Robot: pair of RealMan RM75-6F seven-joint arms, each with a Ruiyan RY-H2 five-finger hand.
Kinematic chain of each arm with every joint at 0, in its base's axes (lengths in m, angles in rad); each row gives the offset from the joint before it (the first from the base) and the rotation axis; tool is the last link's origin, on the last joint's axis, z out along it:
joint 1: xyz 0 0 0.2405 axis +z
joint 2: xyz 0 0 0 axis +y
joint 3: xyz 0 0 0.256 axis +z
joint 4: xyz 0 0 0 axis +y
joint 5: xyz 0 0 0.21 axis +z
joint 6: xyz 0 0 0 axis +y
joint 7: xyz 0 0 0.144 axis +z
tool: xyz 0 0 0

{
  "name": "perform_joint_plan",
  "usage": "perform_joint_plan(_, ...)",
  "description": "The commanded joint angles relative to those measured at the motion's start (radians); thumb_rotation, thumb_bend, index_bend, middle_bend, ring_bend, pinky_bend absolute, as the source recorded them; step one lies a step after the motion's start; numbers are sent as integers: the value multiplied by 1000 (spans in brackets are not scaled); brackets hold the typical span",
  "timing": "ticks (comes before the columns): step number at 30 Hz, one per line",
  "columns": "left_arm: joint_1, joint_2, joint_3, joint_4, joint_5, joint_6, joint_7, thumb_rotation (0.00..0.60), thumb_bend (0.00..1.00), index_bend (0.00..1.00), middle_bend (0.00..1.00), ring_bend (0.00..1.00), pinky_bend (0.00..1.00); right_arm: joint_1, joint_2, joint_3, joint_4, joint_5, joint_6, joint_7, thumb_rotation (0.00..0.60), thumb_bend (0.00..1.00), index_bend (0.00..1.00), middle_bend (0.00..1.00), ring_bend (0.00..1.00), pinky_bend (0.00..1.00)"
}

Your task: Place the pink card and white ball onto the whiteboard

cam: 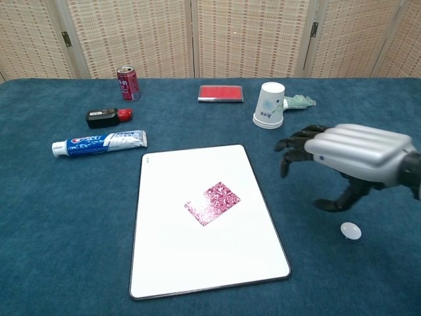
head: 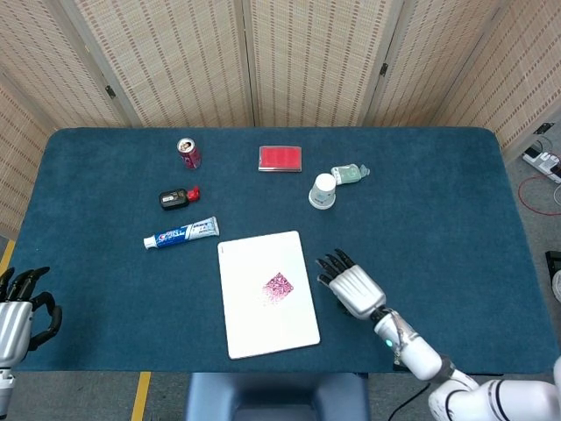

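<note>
The pink patterned card lies flat on the whiteboard, near its middle, also seen as the card on the whiteboard in the head view. The white ball rests on the blue cloth to the right of the board. My right hand hovers just above and left of the ball, fingers spread, holding nothing. In the head view the right hand hides the ball. My left hand hangs empty at the table's near left edge.
Along the back stand a red can, a red box, a paper cup and a greenish packet. A black object with a red cap and a toothpaste tube lie left of the board.
</note>
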Motion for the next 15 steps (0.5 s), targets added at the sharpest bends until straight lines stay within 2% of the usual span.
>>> perform_joint_plan(1,-5,1,-1,-12,6,-2,11,600,176,200,184,159,0,-51,33,-51,27,-63,38,53,600,351,311,132,75,0)
perform_joint_plan(5,-8,2,0,-27,14,-1,23,600,176,201,184,159,0,-86,26,-74,81,-100,51,100,600,351,327,143,75,0)
perform_joint_plan(15,-1,11,4,-39,10,6,28,600,176,201,184,159,0,-124,-14,-76,189,-141,33,193,600,351,364,160,79,0)
